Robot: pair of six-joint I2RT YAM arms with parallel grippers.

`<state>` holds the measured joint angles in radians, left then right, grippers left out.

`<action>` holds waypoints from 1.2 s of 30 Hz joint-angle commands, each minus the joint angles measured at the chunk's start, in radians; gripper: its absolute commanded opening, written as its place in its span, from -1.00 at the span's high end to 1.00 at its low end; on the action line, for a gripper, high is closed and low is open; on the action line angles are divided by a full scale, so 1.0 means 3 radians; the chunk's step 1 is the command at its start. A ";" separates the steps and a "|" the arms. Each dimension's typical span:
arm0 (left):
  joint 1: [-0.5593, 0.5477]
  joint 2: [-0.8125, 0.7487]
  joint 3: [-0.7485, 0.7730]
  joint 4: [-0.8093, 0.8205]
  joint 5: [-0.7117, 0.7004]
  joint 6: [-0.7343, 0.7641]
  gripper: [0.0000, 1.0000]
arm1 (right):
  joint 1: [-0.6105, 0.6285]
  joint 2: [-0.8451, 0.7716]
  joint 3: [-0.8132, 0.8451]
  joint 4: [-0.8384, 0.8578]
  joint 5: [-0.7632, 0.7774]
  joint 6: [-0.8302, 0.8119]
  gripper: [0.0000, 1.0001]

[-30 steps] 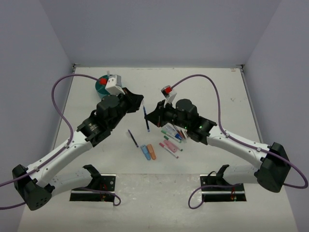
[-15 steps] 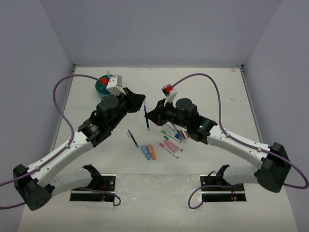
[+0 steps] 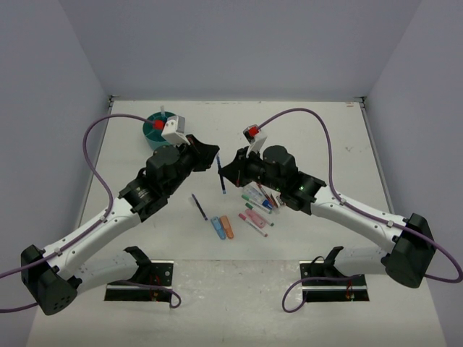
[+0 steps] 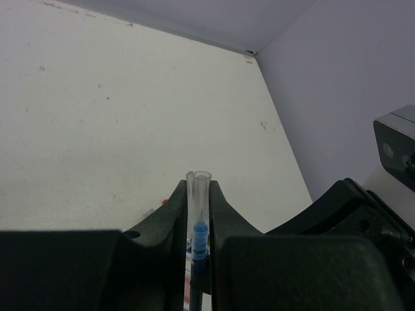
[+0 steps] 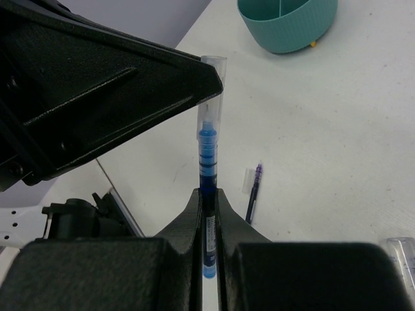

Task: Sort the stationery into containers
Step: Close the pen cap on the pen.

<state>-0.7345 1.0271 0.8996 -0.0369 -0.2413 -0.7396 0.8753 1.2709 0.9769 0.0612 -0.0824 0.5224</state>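
So the blue pen (image 3: 221, 181) is getting pinched from both ends, held between the two arms. The right jaws are clamped tight on its barrel, and the left jaws are squeezed onto the clear cap end. The teal tub (image 3: 155, 129) sits well apart at the far left of the bench (image 3: 325, 130), and the other pens and markers (image 3: 257, 206) lie loose nearer the front. The bench is matte white and a bit speckled, with plain pale lilac walls around it. The tub's round plastic, finely textured outside, divided inside.
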 commanded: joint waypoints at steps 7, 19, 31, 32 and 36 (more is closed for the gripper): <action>-0.0011 -0.0141 -0.0196 0.0336 0.0164 -0.0070 1.00 | -0.0008 0.0002 0.0307 0.0303 0.0350 0.0159 1.00; -0.0006 -0.0233 -0.0151 0.0266 0.0145 0.0082 0.65 | -0.0008 -0.0023 0.0201 0.0655 0.0092 -0.0412 1.00; -0.0011 -0.0231 -0.0134 0.0338 0.0319 0.0127 0.16 | -0.0007 -0.0062 0.0236 0.0684 -0.0102 -0.0429 1.00; -0.0011 -0.0234 -0.0142 0.0344 0.0330 0.0124 0.16 | -0.0008 -0.0066 0.0236 0.0686 -0.0104 -0.0432 1.00; -0.0007 -0.0269 -0.0164 0.0345 0.0280 0.0121 0.52 | -0.0008 -0.0080 0.0233 0.0695 -0.0209 -0.0445 1.00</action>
<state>-0.7345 0.9588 0.8557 0.0505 -0.1680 -0.7139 0.8760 1.2705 1.0042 0.2052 -0.1049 0.4124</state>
